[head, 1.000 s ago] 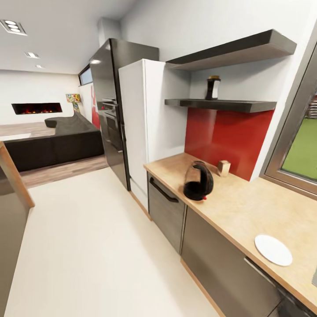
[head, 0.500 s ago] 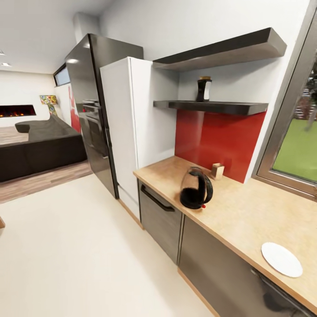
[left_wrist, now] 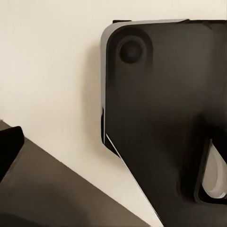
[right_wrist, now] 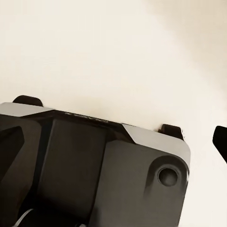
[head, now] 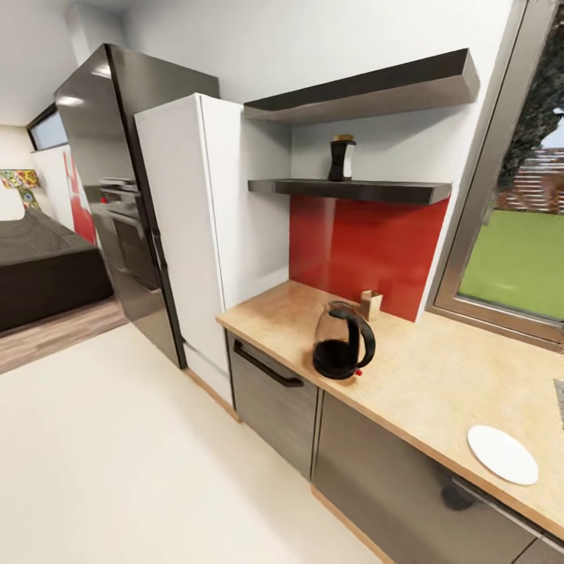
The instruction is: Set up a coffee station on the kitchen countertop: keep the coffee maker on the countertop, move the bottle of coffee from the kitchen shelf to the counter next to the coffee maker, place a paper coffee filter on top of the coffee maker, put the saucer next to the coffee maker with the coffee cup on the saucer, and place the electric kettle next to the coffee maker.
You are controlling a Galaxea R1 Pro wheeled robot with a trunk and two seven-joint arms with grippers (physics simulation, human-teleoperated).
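Kettle (head: 343, 341) on countertop (head: 439, 376); wrists face floor (right_wrist: 113, 56).

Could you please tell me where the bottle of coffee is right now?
In the head view, the bottle of coffee stands on the lower kitchen shelf, above the red backsplash and up behind the electric kettle.

Countertop (head: 439, 384) mostly open; kettle (head: 342, 351), saucer (head: 502, 453), small wooden block seemingly sole obstacles
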